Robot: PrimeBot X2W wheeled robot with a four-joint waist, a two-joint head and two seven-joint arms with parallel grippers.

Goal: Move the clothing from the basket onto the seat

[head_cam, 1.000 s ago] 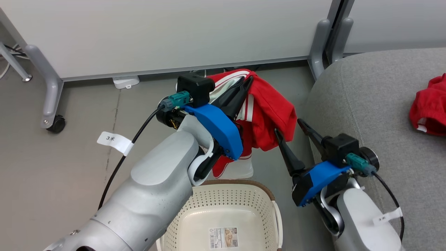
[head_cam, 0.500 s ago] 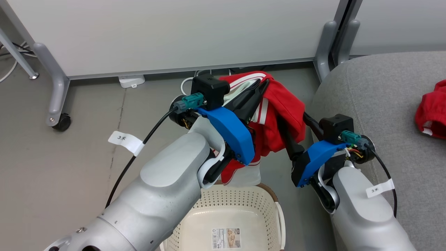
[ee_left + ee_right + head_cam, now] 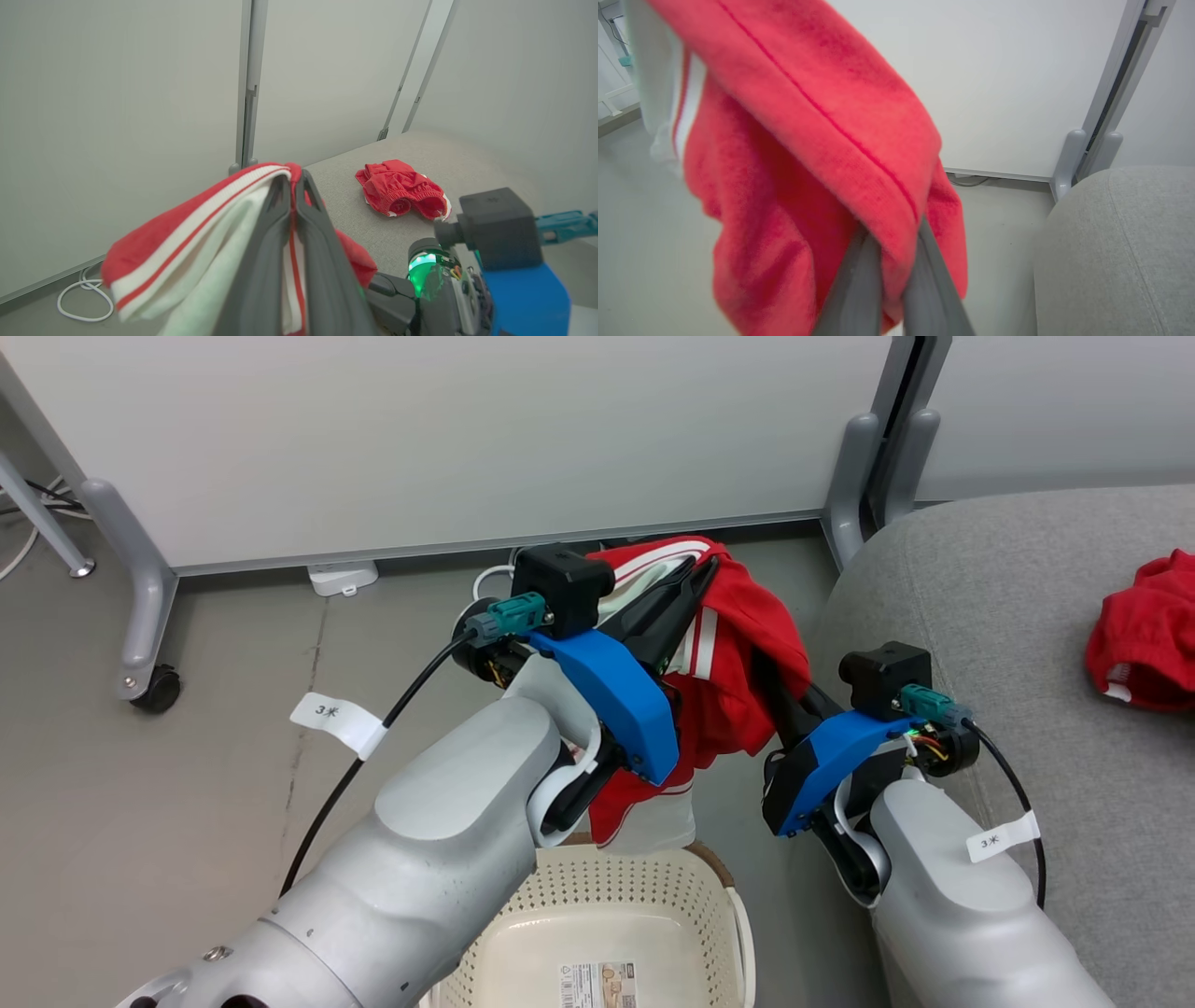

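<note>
Striped garment: I see the red piece with white stripes and panels [image 3: 733,649] held up in the air above the far rim of the basket, left of the seat.
Its long axis: roughly vertical. It hangs from a bunched top edge, and its white lower end points down at the basket.
Left gripper [image 3: 698,571]: the fingers are pressed together on the striped white band at the garment's top; the left wrist view shows fabric spilling out on both sides of them.
Right gripper [image 3: 896,235]: the fingers are pinching the plain red hem on the garment's sofa side, lower than the left grip.
Basket [image 3: 597,887]: I see it directly under the hanging cloth on the floor [image 3: 224,728], with only a label showing on its bottom.
Seat: the grey sofa [image 3: 1008,607] is to my right.
Second garment: the red piece with white trim [image 3: 1144,630] lies crumpled on the sofa cushion, well apart from both grippers.
Behind: white partition panels [image 3: 467,429] on grey legs.
</note>
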